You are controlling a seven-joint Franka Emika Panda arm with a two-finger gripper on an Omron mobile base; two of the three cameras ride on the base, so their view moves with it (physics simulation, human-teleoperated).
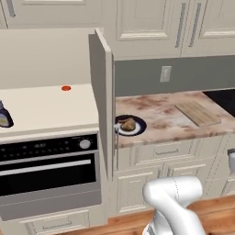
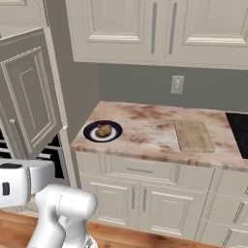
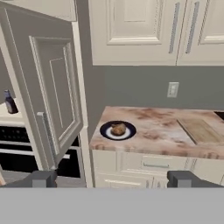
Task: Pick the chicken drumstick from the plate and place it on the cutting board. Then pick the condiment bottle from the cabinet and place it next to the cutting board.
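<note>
Hand view shows our gripper (image 3: 111, 178) level, fingers spread wide, holding nothing, facing the lumpy golden-brown chicken drumstick (image 3: 118, 128) on the round navy-rimmed plate (image 3: 106, 131).

grey wall (image 2: 135, 82) with outlet (image 2: 177, 84); cream upper cabinets (image 2: 155, 29); marbled countertop (image 2: 145, 128); black oven (image 1: 46, 172); wood floor (image 1: 215, 215)

obstacle: open cabinet door (image 3: 54, 94) beside plate (image 3: 106, 130) | countertop (image 3: 153, 127) approach open

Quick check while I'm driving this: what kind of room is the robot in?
A home-style kitchen, rendered. A built-in oven sits under the open cabinet, a marbled countertop carries a plate with a chicken drumstick and a cutting board, with drawers below.
</note>
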